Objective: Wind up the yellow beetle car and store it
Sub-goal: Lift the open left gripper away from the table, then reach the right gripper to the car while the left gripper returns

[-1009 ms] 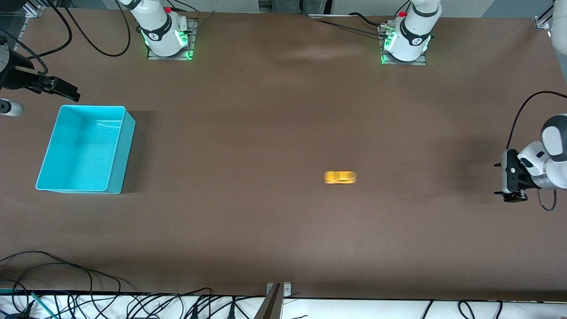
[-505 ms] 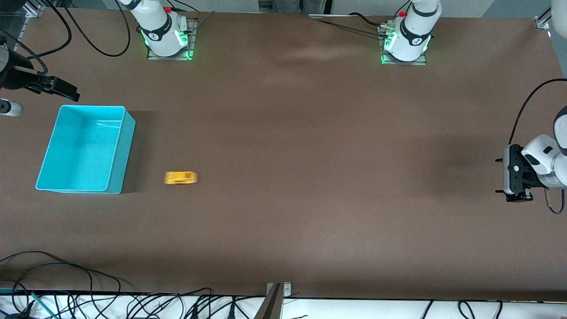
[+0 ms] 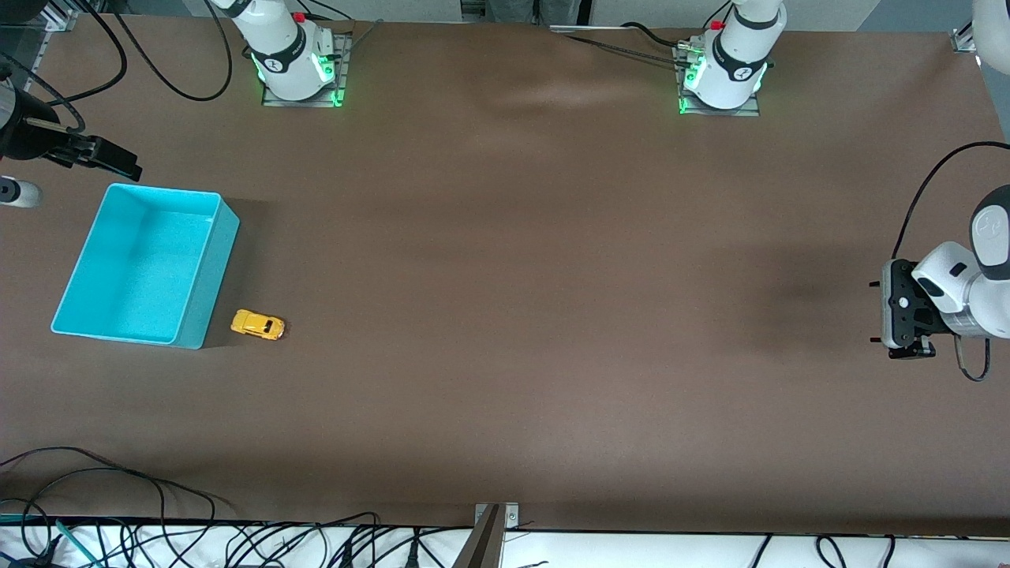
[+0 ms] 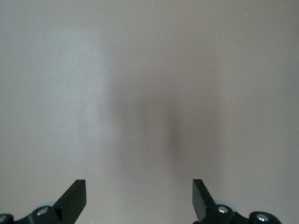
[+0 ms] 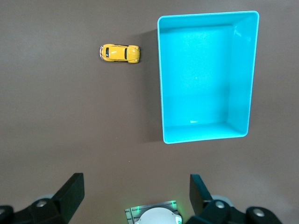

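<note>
The yellow beetle car stands on the brown table beside the turquoise bin, by the bin's corner nearer the front camera, a small gap apart. It also shows in the right wrist view, next to the bin. My left gripper is open and empty over bare table at the left arm's end; its wrist view shows only table. My right gripper is open and empty, high above the table beside the bin; its wrist view looks down on both.
The bin is empty inside. The arm bases stand along the table's edge farthest from the front camera. Cables lie along the edge nearest that camera. The small white and grey piece at the right arm's end is part of the arm.
The car rolled fast across the table from the middle to the bin and now stands still. The bin has shifted and turned slightly. My left gripper moved a little.
</note>
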Tool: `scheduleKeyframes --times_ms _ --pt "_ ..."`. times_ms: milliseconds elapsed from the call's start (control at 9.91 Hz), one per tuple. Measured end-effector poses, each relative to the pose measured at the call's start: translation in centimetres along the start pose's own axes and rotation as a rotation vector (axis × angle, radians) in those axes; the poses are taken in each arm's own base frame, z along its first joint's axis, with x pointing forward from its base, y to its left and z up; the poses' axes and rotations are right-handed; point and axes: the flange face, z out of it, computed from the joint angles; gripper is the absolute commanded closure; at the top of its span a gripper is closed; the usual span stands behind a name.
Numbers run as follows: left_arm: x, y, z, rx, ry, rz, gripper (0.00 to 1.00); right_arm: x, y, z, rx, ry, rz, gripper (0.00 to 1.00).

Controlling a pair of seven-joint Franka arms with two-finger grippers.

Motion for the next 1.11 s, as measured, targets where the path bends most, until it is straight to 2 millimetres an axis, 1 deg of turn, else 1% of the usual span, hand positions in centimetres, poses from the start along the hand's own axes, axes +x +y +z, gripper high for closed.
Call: scheduleKeyframes --times_ms 101,202,303,404,606,706,908,1009,1110 --pt "0.3 0.1 -0.4 -0.010 -0.001 -0.063 0.00 0.3 -0.1 0.5 -0.001 -0.009 -0.083 0.00" --pt "1.4 0.3 -1.4 -0.021 -0.006 -0.145 0.00 0.9 -0.2 1.3 -0.001 -0.019 -0.186 0.00" --pt "3.1 0.7 -2.8 -0.030 -0.016 -0.229 0.00 2.1 -0.5 2.6 0.000 -0.023 -0.309 0.00" --pt "5.3 1.1 -4.2 -0.040 -0.030 -0.309 0.00 3.7 -0.9 4.4 0.001 -0.018 -0.445 0.00" --pt "10.0 1.5 -6.4 -0.036 -0.044 -0.471 0.00 7.7 -2.0 9.6 -0.003 0.017 -0.716 0.00" --pt "11.6 1.6 -6.9 -0.034 -0.026 -0.561 0.00 9.3 -2.5 12.1 -0.010 0.042 -0.833 0.00" --pt "13.4 1.7 -7.9 -0.034 0.021 -0.707 0.00 11.5 -3.4 16.8 -0.020 0.063 -1.042 0.00" --pt "14.6 1.9 -8.8 -0.027 0.039 -0.780 0.00 12.3 -4.0 19.1 -0.027 0.073 -1.165 0.00" --pt "16.7 2.5 -10.3 -0.005 0.046 -0.872 0.00 13.1 -4.5 21.8 -0.030 0.076 -1.277 0.00"
